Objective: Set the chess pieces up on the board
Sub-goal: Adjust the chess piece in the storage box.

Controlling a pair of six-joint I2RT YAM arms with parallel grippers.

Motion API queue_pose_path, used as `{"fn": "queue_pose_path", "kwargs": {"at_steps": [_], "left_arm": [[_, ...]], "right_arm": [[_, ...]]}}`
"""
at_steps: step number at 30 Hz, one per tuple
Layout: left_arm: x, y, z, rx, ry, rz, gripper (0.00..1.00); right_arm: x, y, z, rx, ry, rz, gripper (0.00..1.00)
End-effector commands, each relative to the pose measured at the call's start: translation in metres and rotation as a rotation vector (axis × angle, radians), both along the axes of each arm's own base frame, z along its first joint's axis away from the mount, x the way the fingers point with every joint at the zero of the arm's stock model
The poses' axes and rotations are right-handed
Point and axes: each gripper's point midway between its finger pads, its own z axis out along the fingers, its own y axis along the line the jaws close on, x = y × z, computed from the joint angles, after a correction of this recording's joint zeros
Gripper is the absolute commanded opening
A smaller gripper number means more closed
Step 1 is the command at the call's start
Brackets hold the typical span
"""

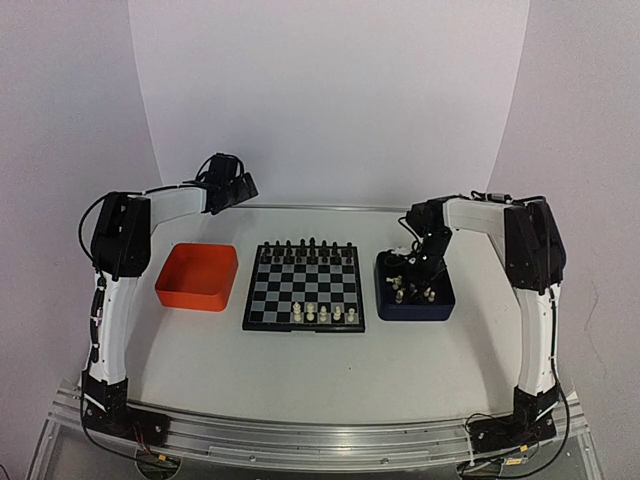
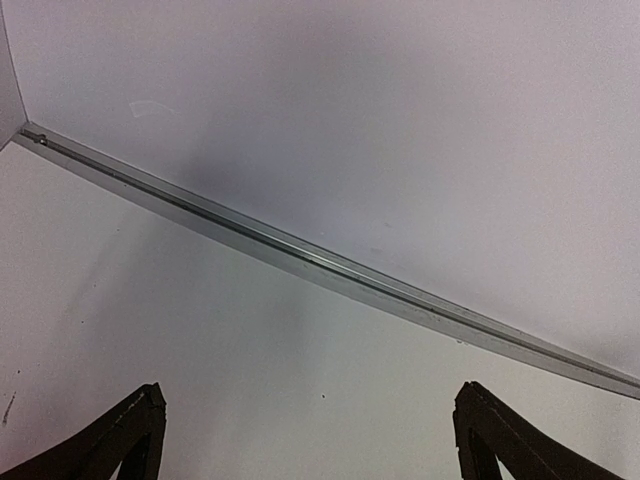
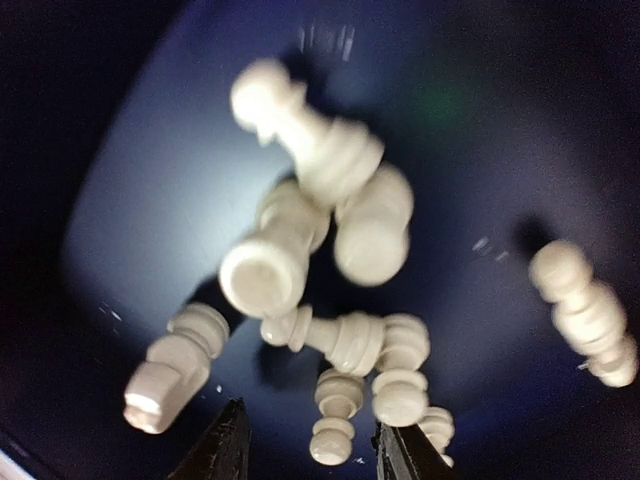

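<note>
The board [image 1: 262,292] lies at the table's middle, with several white chess pieces [image 1: 324,314] along its near row and black chessmen [image 1: 305,246] along its far row. More white chess pieces [image 3: 268,268] lie jumbled in the dark blue tray [image 1: 418,312]. My right gripper [image 1: 424,276] reaches down into that tray. In the right wrist view the gripper [image 3: 311,414] is open, and a small white pawn [image 3: 333,432] lies between its fingertips, nearer the right one. My left gripper [image 1: 236,186] hangs high at the back left. It is open [image 2: 310,400] over bare table, with nothing between its fingers.
An orange tray [image 1: 197,275] stands left of the board. A metal rail [image 2: 330,268] runs along the table's far edge, below the white backdrop. The blue tray's walls [image 3: 60,150] close round the right gripper.
</note>
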Motion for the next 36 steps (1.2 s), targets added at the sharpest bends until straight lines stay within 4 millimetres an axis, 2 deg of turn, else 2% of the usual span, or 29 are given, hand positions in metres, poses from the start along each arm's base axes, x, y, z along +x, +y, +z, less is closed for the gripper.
{"fn": "queue_pose_path", "kwargs": {"at_steps": [1, 13, 22, 36], "left_arm": [[0.000, 0.012, 0.036, -0.021, -0.071, 0.033, 1.00], [0.002, 0.015, 0.032, -0.022, -0.065, 0.044, 1.00], [0.004, 0.016, 0.031, -0.025, -0.064, 0.048, 1.00], [0.004, 0.020, 0.027, -0.022, -0.047, 0.061, 1.00]], "right_arm": [[0.021, 0.014, 0.018, 0.065, -0.060, -0.025, 0.41], [0.044, 0.007, 0.024, 0.075, -0.107, -0.079, 0.43], [0.049, 0.003, 0.026, 0.086, -0.114, -0.104, 0.45], [0.052, 0.006, 0.014, 0.089, -0.100, -0.092, 0.43]]}}
